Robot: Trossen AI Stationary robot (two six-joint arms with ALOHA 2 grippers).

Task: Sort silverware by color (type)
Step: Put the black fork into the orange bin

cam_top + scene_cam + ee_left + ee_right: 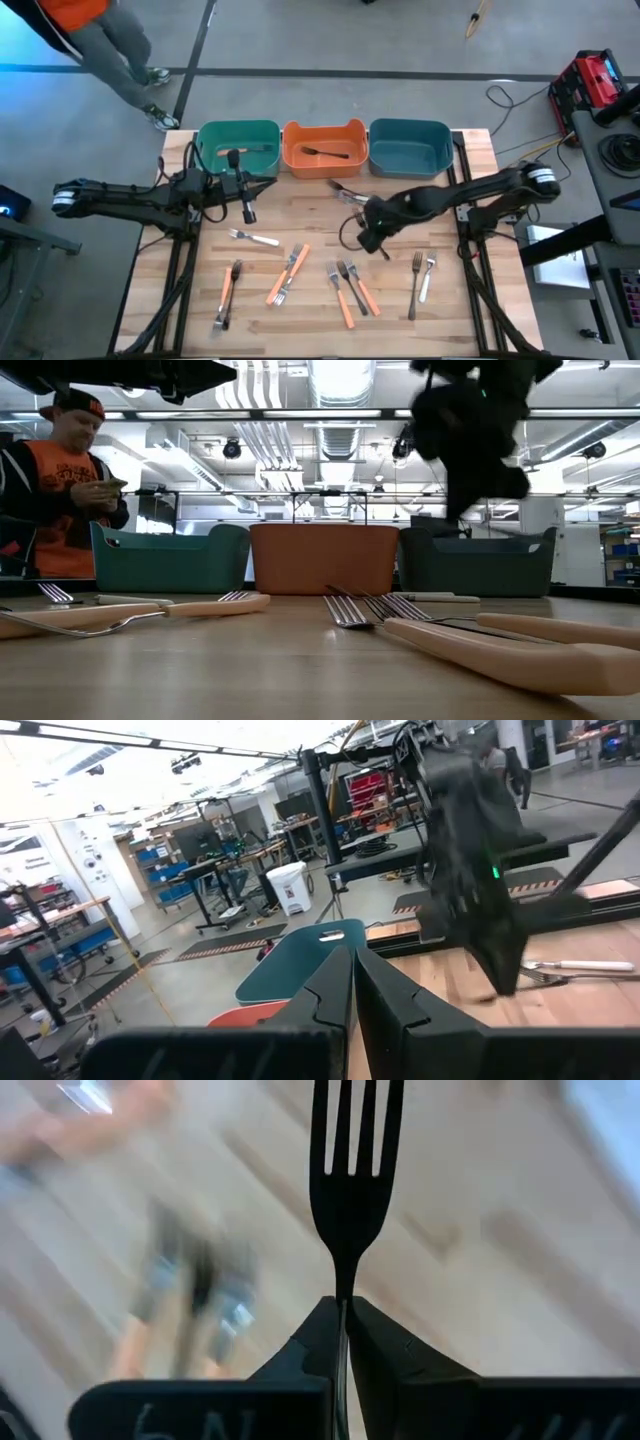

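My right gripper (pixel 357 199) (pixel 342 1304) hovers above the table in front of the orange bin (pixel 323 132), shut on a dark fork (pixel 346 1170). My left gripper (pixel 255 187) (pixel 352 982) is shut on nothing and held in the air beside the green bin (pixel 238 130). One fork (pixel 326 153) lies in the orange bin and another (pixel 256 149) in the green bin. The blue bin (pixel 410 130) shows nothing inside. Several orange, dark and white-handled forks lie flat on the table's near half, among them a white one (pixel 254 238). My right gripper pinches the dark fork between its two fingers, at the narrow neck (pixel 343 1285) just behind the tines. The tines (pixel 357 1130) stick out to one side, crosswise to the fingers. The handle sticks out on the other side. The fork is lifted clear of the table.
Three bins stand in a row along the table's far edge. Forks lie scattered near the front: an orange one (pixel 228 290) beside a dark one, an orange pair (pixel 288 272), a group (pixel 350 288) and two at the right (pixel 421 280). A person (pixel 70 480) stands beyond the far left corner.
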